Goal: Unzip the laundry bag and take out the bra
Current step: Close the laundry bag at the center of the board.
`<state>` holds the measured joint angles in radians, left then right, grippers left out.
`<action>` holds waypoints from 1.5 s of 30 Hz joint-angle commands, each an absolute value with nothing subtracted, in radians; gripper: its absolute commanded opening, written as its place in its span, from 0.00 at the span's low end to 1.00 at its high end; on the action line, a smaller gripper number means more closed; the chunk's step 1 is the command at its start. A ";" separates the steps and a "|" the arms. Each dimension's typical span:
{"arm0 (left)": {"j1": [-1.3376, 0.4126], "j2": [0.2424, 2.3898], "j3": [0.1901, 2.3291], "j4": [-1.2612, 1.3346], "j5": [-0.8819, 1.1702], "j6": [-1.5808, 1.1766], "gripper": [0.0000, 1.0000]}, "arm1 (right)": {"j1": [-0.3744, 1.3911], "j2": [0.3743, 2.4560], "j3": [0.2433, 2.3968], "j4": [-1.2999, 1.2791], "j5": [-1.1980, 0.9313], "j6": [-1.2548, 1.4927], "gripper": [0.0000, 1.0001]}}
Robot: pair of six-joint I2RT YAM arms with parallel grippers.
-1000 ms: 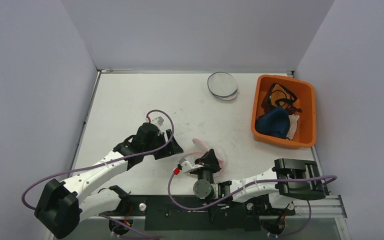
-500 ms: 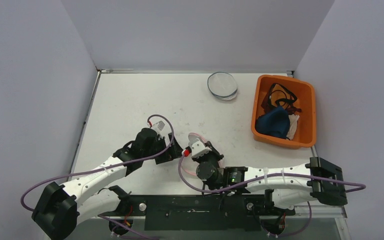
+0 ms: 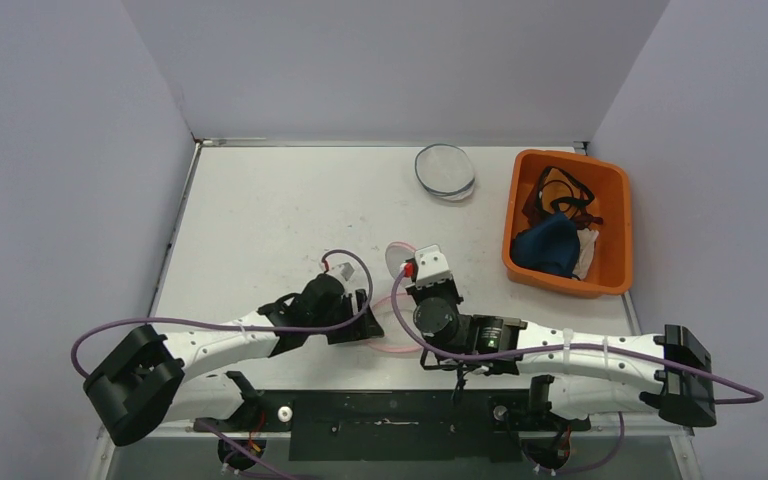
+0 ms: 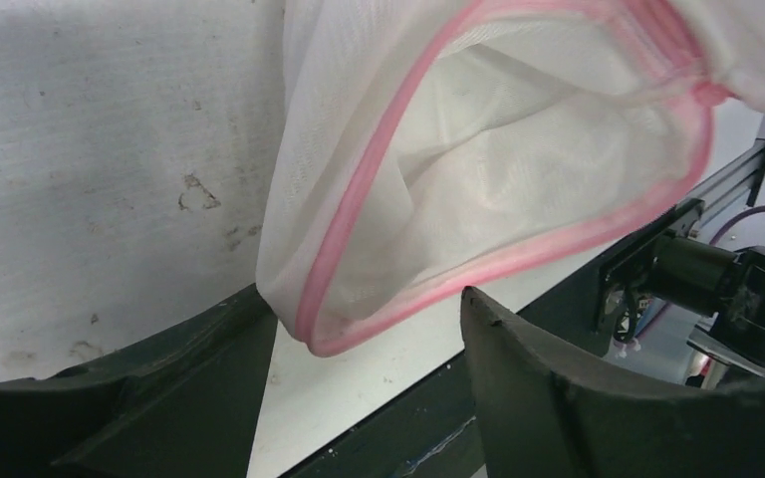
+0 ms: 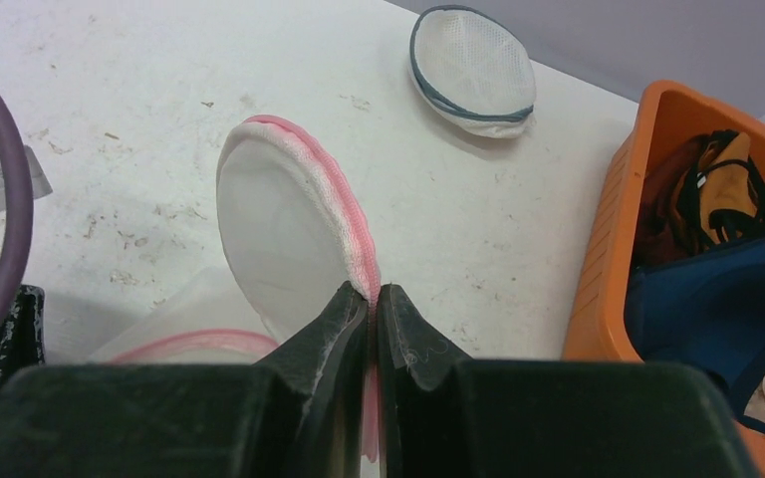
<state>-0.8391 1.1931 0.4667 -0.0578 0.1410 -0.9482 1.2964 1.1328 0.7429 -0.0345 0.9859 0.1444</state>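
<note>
The laundry bag [image 5: 281,231] is white mesh with a pink zipper edge. It lies near the table's front, between the two arms. My right gripper [image 5: 374,289] is shut on the pink zipper strip, and the bag's rounded half stands up just beyond its fingers. My left gripper [image 4: 364,299] is open, with the bag's [image 4: 478,169] gaping, pink-rimmed lower end hanging between its fingers without being pinched. From above, the left gripper [image 3: 362,322] sits left of the right gripper [image 3: 408,272], with pink rim [image 3: 396,252] showing. The bra is hidden.
An orange bin [image 3: 615,200] at the back right holds dark blue, orange-black and white garments. A second round mesh bag with blue trim [image 3: 445,170] lies at the back centre. The table's black front rail [image 4: 647,259] is just in front of the left gripper.
My right gripper has moved away from the front edge, drawing the pink zipper edge with it. The left arm has swung right, toward the bag's near end.
</note>
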 commanded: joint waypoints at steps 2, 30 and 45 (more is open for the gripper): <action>-0.854 1.255 0.487 0.043 0.074 -0.957 0.42 | 1.281 1.075 0.775 -0.064 0.958 0.221 0.05; -0.485 1.586 1.176 -0.539 0.336 -0.667 0.00 | 1.076 1.482 0.963 0.470 1.180 -0.577 0.05; -0.486 1.651 1.134 -0.427 0.371 -0.683 0.00 | 1.047 1.467 0.929 0.201 0.889 -0.235 0.08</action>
<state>-0.4896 1.6379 1.1423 -0.5045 0.3439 -0.6765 1.0477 1.5658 0.8921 0.3397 1.0817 -0.4171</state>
